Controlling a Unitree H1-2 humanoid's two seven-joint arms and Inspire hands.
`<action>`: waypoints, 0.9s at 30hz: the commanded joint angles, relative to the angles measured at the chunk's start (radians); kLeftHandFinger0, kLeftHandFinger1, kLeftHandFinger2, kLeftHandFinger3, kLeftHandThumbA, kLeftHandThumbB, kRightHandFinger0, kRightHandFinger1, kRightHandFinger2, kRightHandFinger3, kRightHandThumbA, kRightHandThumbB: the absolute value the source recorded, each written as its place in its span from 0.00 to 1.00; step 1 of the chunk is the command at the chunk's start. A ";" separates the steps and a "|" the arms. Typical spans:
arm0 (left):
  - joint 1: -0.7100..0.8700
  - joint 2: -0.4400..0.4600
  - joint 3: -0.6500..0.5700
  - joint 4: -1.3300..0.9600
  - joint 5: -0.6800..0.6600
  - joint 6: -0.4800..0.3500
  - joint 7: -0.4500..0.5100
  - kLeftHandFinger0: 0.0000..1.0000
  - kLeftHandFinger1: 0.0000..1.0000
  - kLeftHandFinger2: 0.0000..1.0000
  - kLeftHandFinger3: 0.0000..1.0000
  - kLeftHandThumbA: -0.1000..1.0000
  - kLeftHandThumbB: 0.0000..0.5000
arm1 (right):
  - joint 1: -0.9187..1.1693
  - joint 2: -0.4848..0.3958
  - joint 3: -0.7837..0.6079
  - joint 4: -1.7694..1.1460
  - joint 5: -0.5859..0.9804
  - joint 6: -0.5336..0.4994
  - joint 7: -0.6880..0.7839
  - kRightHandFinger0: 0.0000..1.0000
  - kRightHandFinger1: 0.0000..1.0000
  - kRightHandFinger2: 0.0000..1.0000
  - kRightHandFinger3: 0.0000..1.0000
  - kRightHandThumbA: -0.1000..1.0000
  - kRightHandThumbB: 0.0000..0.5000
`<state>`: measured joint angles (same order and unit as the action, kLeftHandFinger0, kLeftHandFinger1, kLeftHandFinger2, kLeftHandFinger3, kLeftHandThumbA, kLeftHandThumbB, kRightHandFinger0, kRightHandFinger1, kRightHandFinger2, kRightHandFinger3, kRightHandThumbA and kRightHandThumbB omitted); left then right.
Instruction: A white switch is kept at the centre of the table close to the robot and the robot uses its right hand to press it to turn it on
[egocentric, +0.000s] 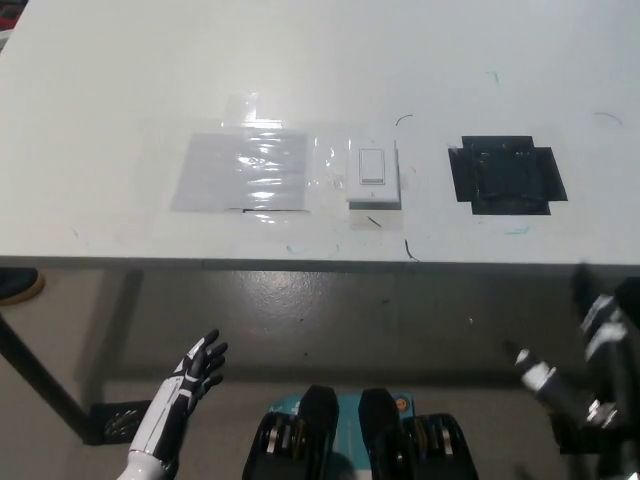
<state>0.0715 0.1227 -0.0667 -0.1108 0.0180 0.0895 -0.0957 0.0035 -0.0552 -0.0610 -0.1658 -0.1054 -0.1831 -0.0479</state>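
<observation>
A white switch (373, 175) lies flat on the white table (300, 70), near its front edge at the centre, with its rocker facing up. My black right hand (590, 380) is blurred at the lower right, below the table's front edge and well apart from the switch. My white left hand (190, 385) rests at the lower left, below the table edge, fingers spread and holding nothing.
A clear plastic sheet (245, 170) is taped flat just left of the switch. A black tape patch (507, 175) lies to the right of the switch. The table's front edge (300, 262) runs across the middle, with grey floor below.
</observation>
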 joint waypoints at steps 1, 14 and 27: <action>-0.018 0.006 0.002 -0.043 -0.006 0.009 -0.013 1.00 1.00 1.00 1.00 1.00 0.04 | -0.241 -0.200 -0.074 -0.290 -0.007 0.384 0.094 1.00 1.00 1.00 1.00 1.00 0.18; -0.013 0.012 0.001 -0.038 -0.026 -0.022 -0.029 1.00 1.00 1.00 1.00 1.00 0.08 | -0.967 -0.594 0.126 -0.079 0.142 0.653 0.474 1.00 1.00 1.00 1.00 1.00 0.51; -0.014 0.017 0.004 -0.031 -0.038 -0.042 -0.039 1.00 1.00 1.00 1.00 1.00 0.11 | -1.350 -0.510 0.401 0.388 0.071 0.653 0.781 1.00 1.00 1.00 1.00 1.00 0.51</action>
<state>0.0721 0.1219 -0.0664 -0.1090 0.0170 0.0956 -0.0975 -0.9514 -0.5085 0.1571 0.0223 -0.0558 0.2852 0.3024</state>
